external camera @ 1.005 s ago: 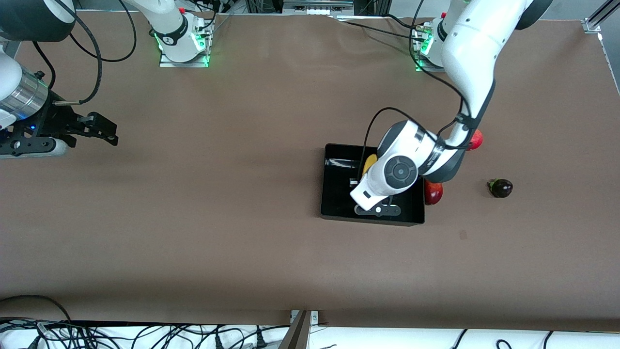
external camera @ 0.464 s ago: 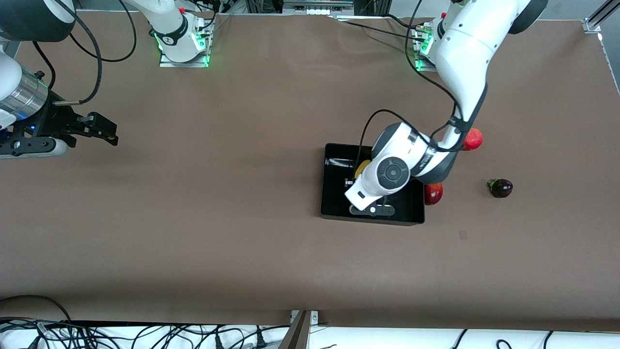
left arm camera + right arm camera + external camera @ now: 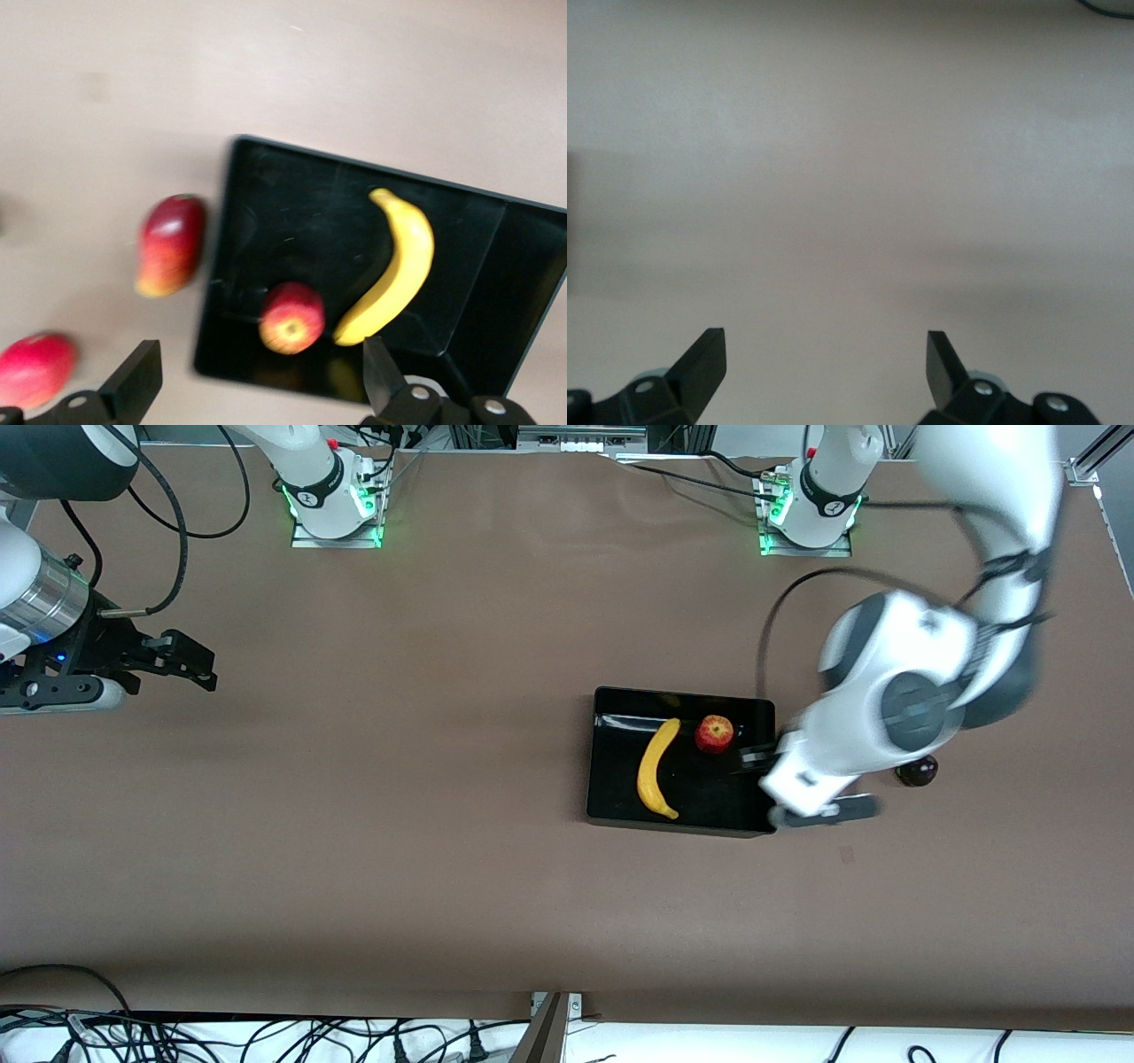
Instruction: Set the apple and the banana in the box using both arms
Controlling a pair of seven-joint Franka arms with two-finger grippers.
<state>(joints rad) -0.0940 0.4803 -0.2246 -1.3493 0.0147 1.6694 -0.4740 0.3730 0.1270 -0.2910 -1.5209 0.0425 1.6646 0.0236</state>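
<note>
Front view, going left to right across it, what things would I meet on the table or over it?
right gripper → box → banana → apple → left gripper → dark round fruit

1. Front view: high camera facing both arm bases, looking down on the whole table (image 3: 354,850)
2. Left wrist view: looks down from above, close over the box (image 3: 292,221); shares the box (image 3: 611,779), banana (image 3: 656,766) and apple (image 3: 714,733) with the front view
3. Right wrist view: high over bare table (image 3: 850,177)
</note>
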